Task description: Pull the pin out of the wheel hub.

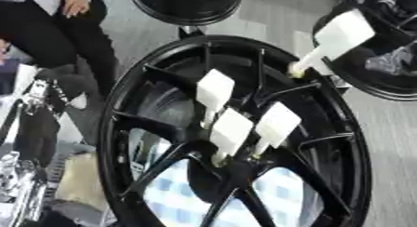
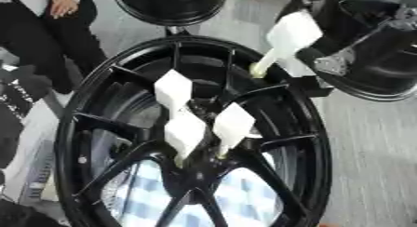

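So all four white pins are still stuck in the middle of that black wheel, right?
Not all four. Three pins stand at the hub of the wheel; the fourth pin is up by the rim at upper right, clearest in the left eye view.

The floor (image 1: 285, 16) is smooth and grey, with a dull sheen of light along the far side. A blue-and-white checked cloth (image 1: 175, 196) lies low at the near end. To the left are my own left gripper, with silvery metal parts, and pale sheets (image 1: 77, 182). No wall or window can be seen from here.
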### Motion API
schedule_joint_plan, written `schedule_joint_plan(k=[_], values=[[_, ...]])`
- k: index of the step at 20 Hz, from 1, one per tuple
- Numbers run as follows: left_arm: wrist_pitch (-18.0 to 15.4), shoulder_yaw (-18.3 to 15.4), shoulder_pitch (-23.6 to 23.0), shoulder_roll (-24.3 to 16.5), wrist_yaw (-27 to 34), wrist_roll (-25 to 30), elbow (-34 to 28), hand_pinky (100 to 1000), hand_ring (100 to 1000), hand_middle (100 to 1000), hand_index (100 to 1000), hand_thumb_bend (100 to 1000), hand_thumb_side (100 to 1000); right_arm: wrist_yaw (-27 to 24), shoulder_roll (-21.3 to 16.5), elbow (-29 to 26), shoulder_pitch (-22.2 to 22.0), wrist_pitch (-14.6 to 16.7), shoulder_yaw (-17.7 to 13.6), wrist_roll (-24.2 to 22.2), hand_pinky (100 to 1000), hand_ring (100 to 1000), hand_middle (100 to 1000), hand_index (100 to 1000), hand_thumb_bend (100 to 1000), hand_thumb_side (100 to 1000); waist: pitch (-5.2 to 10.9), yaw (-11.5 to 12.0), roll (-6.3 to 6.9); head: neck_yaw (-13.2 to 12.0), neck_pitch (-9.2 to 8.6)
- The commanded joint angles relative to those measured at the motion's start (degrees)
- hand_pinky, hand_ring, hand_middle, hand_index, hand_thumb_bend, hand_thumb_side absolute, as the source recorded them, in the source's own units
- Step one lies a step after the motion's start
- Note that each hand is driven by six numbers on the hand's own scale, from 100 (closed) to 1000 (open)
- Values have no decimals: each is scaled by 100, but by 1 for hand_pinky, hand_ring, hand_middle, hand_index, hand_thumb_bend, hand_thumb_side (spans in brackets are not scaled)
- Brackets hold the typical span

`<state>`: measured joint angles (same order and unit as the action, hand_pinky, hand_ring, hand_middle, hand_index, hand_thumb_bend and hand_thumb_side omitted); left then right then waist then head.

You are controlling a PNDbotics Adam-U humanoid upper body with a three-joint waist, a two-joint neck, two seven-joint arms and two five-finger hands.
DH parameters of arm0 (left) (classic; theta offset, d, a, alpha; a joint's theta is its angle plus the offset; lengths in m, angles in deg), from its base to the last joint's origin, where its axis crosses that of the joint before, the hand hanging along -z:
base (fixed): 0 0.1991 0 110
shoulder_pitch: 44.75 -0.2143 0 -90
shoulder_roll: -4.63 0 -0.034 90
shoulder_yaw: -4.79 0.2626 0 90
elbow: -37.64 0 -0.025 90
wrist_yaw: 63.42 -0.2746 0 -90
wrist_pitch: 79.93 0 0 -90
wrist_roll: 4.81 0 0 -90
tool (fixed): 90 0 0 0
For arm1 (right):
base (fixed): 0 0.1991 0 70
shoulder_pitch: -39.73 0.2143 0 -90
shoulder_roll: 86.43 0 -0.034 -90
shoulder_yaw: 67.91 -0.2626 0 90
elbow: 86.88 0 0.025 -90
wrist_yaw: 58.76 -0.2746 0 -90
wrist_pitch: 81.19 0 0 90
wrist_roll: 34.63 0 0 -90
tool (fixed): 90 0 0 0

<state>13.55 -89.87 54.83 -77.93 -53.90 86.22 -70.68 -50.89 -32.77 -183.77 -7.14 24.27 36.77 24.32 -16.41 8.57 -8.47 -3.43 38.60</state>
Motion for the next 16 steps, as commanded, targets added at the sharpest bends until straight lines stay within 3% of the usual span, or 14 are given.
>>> schedule_joint_plan(k=[1,6,9,16], values=[[-17,-83,9,-95,-31,-60,-76,896,779,650,804,100,818,-126,-610,-169,-513,-124,-638,418,873,737,462,548,100,191,129,-51,63,-32,5],[-37,-166,-33,-75,-52,-153,-93,896,779,650,804,100,816,-155,-804,-111,-1811,-258,-1462,977,873,738,480,566,100,181,137,-178,110,-68,40],[-42,-200,-56,-68,-64,-192,-96,896,778,650,804,100,816,126,-727,91,-2439,-382,-1900,1177,873,743,497,580,100,188,142,-245,130,-112,52],[-52,-238,-111,-77,-93,-232,-96,897,778,650,804,100,815,1103,-378,733,-3273,-780,-2555,1484,876,771,572,666,100,233,164,-349,165,-186,67]])
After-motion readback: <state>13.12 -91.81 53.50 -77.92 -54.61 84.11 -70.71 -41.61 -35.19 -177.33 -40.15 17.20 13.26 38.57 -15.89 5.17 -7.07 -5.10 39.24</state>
